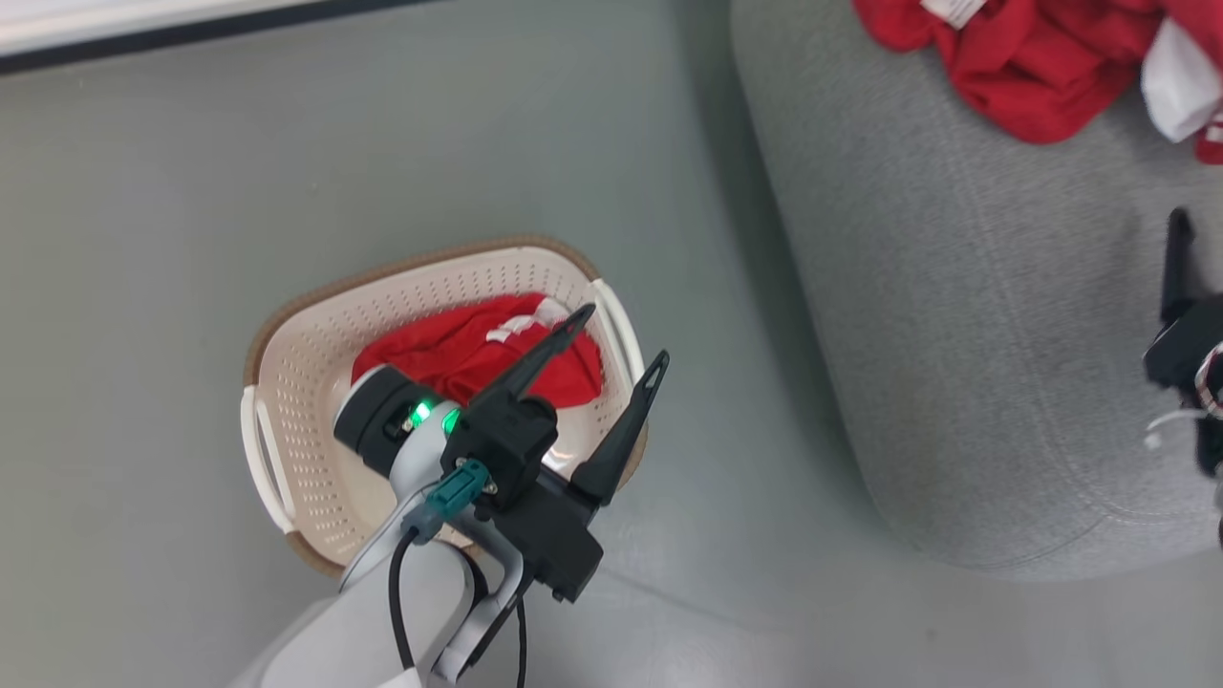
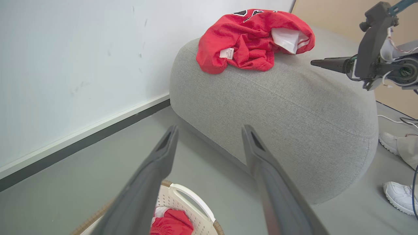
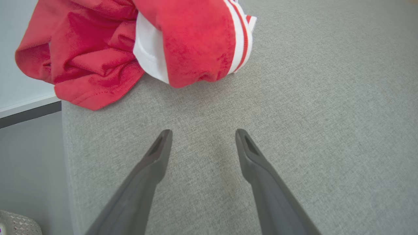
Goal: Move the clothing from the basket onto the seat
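Head view: left gripper (image 1: pixel 624 334) hangs over the basket (image 1: pixel 287 382), fingers spread and empty, one red garment (image 1: pixel 459 349) inside. Left wrist view: other garment (image 2: pixel 251 42) sits at the far end of the seat (image 2: pixel 277 107), and its white tag (image 2: pixel 226 53) is too tiny to read. Right wrist view: right gripper (image 3: pixel 202 133) is spread above the seat, holding nothing.

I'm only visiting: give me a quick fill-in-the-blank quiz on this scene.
One red garment lies in the ___.
The other garment lies on the grey ___.
Both pairs of jaws stand ___.
Missing: basket, seat, open.
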Motion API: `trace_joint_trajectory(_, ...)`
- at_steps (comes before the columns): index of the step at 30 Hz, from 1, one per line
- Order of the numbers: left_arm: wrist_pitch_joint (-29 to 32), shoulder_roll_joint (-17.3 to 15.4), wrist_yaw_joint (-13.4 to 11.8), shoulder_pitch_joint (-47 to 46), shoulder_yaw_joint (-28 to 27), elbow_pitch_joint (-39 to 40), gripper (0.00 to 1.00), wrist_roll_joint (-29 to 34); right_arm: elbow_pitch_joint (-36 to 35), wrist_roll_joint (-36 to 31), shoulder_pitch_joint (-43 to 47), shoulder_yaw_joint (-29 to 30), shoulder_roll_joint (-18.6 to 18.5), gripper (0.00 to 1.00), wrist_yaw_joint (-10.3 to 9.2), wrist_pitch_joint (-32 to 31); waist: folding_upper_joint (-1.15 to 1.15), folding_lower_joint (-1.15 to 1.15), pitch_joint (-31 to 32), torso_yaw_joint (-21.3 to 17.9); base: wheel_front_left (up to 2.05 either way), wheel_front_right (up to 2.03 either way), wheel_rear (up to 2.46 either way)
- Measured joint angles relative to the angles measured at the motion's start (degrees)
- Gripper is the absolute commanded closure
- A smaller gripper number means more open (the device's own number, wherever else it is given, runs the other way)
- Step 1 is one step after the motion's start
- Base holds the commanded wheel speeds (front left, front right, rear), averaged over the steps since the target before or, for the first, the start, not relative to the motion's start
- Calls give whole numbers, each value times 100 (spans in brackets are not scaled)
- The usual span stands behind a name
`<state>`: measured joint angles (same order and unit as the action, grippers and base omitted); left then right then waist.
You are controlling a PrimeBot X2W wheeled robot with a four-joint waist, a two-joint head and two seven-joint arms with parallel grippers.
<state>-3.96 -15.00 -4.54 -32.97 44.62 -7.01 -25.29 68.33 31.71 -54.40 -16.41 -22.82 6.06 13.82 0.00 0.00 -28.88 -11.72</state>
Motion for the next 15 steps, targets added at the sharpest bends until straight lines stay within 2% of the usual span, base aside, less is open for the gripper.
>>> trace_joint_trajectory(5,-80,9,-1,184,-19,-104,0,-54,-189,-94,333,-82,86,0,25,42,0,0,232,-101,0,0,0)
trace_joint_trajectory(15,-345,188,-49,328,-193,-494,0,-332,-891,-389,616,-208,13,0,34,46,0,-1,807,-149,0,0,0)
